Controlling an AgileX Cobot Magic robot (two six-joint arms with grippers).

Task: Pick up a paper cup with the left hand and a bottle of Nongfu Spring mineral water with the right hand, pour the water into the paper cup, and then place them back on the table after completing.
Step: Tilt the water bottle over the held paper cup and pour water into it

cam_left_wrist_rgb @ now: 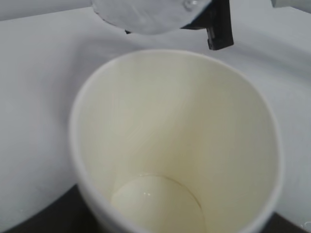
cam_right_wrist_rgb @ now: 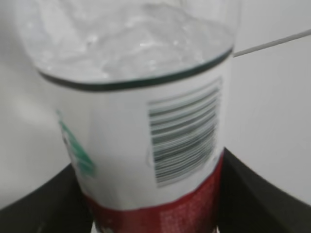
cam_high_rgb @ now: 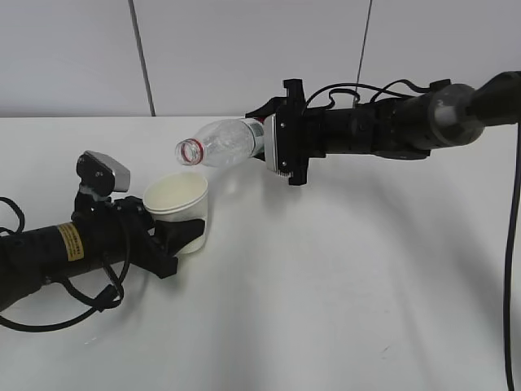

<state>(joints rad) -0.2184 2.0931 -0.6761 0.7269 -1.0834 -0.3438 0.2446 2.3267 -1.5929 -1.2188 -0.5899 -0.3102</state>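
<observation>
The left hand (cam_high_rgb: 183, 236), with its yellow label, is shut on a white paper cup (cam_high_rgb: 177, 208) that stands tilted on the white table (cam_high_rgb: 342, 277). In the left wrist view the cup (cam_left_wrist_rgb: 175, 145) fills the frame, with its bare bottom showing. The right hand (cam_high_rgb: 277, 140) is shut on a clear Nongfu Spring bottle (cam_high_rgb: 224, 144) and holds it about level, its open red-ringed mouth just above the cup's far rim. In the right wrist view the bottle (cam_right_wrist_rgb: 146, 126) shows its white and red label between the black fingers (cam_right_wrist_rgb: 243, 194).
A grey wall with vertical seams stands behind the table's far edge. Black cables (cam_high_rgb: 513, 244) hang along the right side. A cable loop (cam_high_rgb: 89, 297) trails from the left arm.
</observation>
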